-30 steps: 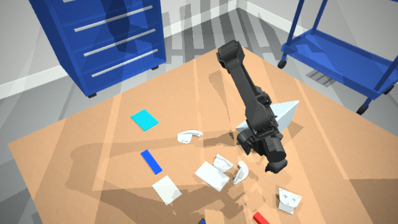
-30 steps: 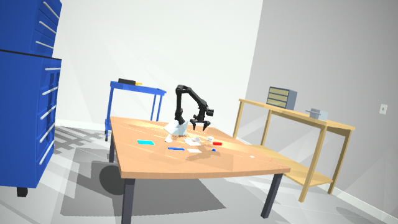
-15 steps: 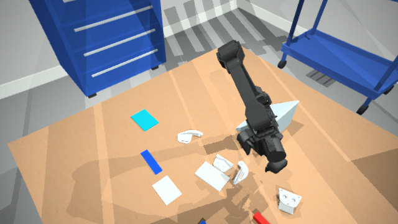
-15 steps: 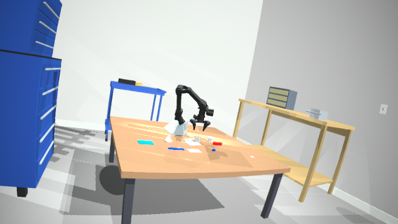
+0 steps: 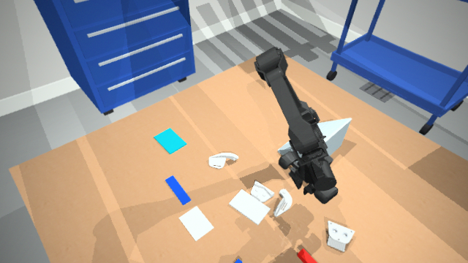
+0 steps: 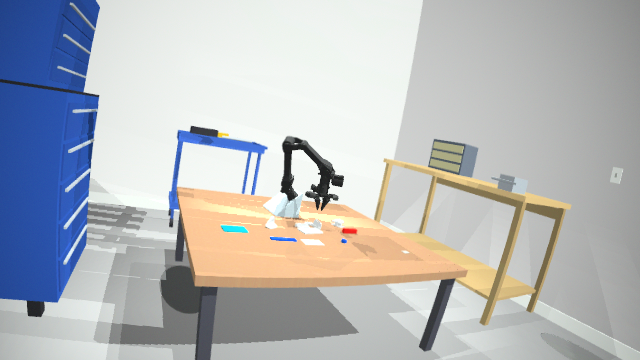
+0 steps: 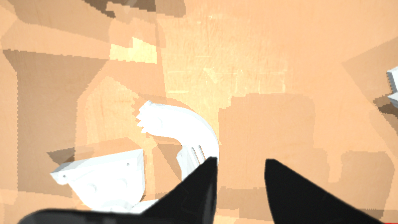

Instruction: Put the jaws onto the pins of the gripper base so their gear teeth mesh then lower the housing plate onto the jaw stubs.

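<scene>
A white curved jaw (image 5: pixel 286 199) (image 7: pixel 187 122) with gear teeth at one end lies on the table. The other white jaw (image 5: pixel 219 161) (image 6: pixel 271 224) lies farther left. A white piece with two round features (image 5: pixel 260 192) (image 7: pixel 112 180) rests beside a flat white rectangle (image 5: pixel 249 207). Another white piece with two round marks and a ribbed edge (image 5: pixel 340 233) (image 6: pixel 337 223) lies apart at the right; which is base or housing plate I cannot tell. My gripper (image 5: pixel 303 189) (image 6: pixel 320 208) (image 7: pixel 240 166) is above the table near the toothed jaw, fingers a little apart with nothing between them.
A cyan square (image 5: pixel 170 140) (image 6: pixel 234 229), a blue strip (image 5: pixel 178 190) (image 6: pixel 283 239) and a white square (image 5: pixel 196 223) (image 6: pixel 312 242) lie to the left. A red block (image 5: pixel 306 256) (image 6: pixel 349 231) lies near the scene's front. A pale wedge-shaped body (image 5: pixel 338 135) (image 6: pixel 294 206) stands by the arm.
</scene>
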`<state>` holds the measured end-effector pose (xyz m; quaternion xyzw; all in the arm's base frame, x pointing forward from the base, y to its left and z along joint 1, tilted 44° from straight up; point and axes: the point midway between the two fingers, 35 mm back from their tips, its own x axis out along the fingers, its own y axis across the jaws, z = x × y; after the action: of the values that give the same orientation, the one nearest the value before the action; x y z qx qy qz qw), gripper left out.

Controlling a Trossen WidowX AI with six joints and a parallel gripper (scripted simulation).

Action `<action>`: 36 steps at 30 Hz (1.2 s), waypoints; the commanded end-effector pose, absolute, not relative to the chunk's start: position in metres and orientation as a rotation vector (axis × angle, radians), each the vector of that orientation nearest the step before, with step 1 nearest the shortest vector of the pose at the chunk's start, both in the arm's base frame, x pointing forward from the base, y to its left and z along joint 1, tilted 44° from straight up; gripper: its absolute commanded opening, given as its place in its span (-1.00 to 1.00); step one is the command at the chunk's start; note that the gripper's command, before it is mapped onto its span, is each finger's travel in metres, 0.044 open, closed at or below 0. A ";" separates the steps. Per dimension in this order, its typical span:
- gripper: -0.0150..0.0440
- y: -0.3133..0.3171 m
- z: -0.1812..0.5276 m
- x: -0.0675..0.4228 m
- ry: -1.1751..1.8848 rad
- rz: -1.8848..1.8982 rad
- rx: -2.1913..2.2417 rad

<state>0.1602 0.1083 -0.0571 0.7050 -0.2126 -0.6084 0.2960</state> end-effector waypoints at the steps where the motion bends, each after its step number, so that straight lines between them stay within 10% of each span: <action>1: -0.49 0.108 -0.057 0.160 -0.566 -1.618 1.875; 21: -0.49 0.108 -0.057 0.160 -0.566 -1.618 1.875; 36: 0.84 0.108 -0.057 0.160 -0.566 -1.618 1.875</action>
<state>0.1602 0.1082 -0.0570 0.7050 -0.2126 -0.6083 0.2961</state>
